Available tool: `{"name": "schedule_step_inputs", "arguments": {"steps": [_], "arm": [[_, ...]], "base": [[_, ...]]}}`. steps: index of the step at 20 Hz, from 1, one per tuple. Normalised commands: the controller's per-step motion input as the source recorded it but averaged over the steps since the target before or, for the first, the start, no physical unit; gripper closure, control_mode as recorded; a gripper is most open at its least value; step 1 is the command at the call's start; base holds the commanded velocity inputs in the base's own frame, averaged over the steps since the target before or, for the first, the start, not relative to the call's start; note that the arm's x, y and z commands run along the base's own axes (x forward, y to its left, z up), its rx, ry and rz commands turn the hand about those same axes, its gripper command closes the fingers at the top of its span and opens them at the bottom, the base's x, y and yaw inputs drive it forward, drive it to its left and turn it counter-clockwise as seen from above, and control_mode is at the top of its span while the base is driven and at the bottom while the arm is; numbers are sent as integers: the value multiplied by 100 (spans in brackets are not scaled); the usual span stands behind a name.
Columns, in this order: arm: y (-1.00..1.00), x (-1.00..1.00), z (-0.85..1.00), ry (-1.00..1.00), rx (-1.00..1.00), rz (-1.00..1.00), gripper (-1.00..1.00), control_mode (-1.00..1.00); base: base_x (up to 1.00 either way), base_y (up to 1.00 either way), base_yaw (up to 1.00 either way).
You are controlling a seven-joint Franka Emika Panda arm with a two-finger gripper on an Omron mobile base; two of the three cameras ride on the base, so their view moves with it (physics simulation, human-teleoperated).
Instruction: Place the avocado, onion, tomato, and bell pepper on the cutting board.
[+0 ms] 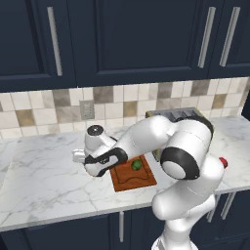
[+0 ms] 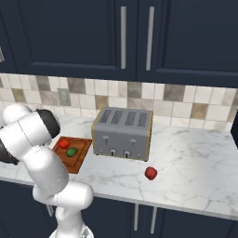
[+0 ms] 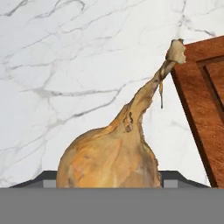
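The tan onion [image 3: 109, 157] sits between my gripper's [image 3: 109, 180] two dark fingertips [image 3: 43, 179], its thin stem tail pointing up toward the cutting board's corner. The gripper is shut on the onion. In the left base view the gripper [image 1: 78, 156] hangs over the marble counter, left of the reddish-brown cutting board [image 1: 141, 181]. The dark green avocado [image 1: 136, 165] lies on that board. In the right base view the red tomato [image 2: 64, 143] and the avocado [image 2: 71, 152] rest side by side on the board [image 2: 80, 160]. The red bell pepper [image 2: 150, 173] lies on the counter in front of the toaster.
A silver four-slot toaster [image 2: 122, 133] stands right of the board, near the tiled wall. My arm's elbow [image 1: 183, 151] hangs over the board's right side. Dark cabinets run above the counter, and the marble counter's front edge [image 1: 73, 219] is close.
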Motion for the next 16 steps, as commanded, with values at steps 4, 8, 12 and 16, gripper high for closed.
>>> {"name": "schedule_step_inputs", "arguments": {"steps": [4,8,12,16], "arm": [[-32,-27,70,4,1,-12,100,-100],[-82,-35,20,8,0,-10,100,-100],[-100,-43,2,5,0,-7,100,-100],[-43,-14,-2,3,1,-3,100,-100]], "base": [[0,0,0],[0,0,0],[0,0,0],[0,0,0]]}}
